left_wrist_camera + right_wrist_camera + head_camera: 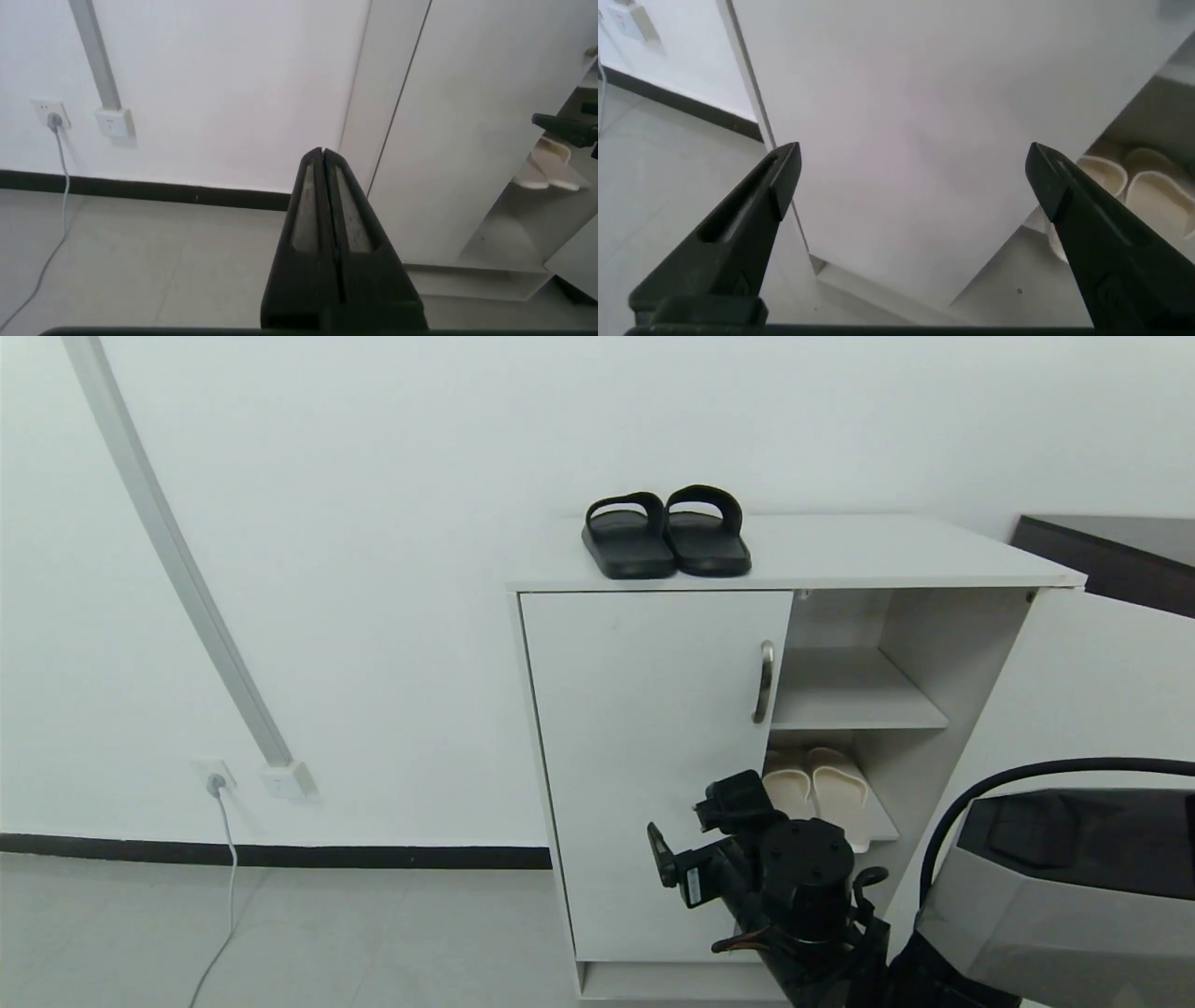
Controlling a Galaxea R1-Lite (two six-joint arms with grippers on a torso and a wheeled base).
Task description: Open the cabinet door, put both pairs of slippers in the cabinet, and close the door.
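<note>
The white cabinet (803,553) has its left door (653,756) shut and its right door (1102,691) swung open. A pair of black slippers (666,534) sits on top, toward the left. A cream pair (822,789) lies on the lower shelf inside. My right gripper (700,831) is open and empty, low in front of the shut left door (924,112), just left of the cream slippers (1134,187). Its fingers stand wide apart (915,163). My left gripper (322,159) is shut on nothing, low and left of the cabinet, facing the wall and the cabinet's side (383,121).
An upper shelf (854,695) inside is bare. A wall socket with a hanging cable (215,782) and a slanted conduit (177,551) are on the left wall. A dark table (1111,555) stands behind the open door. Open floor (327,933) lies left of the cabinet.
</note>
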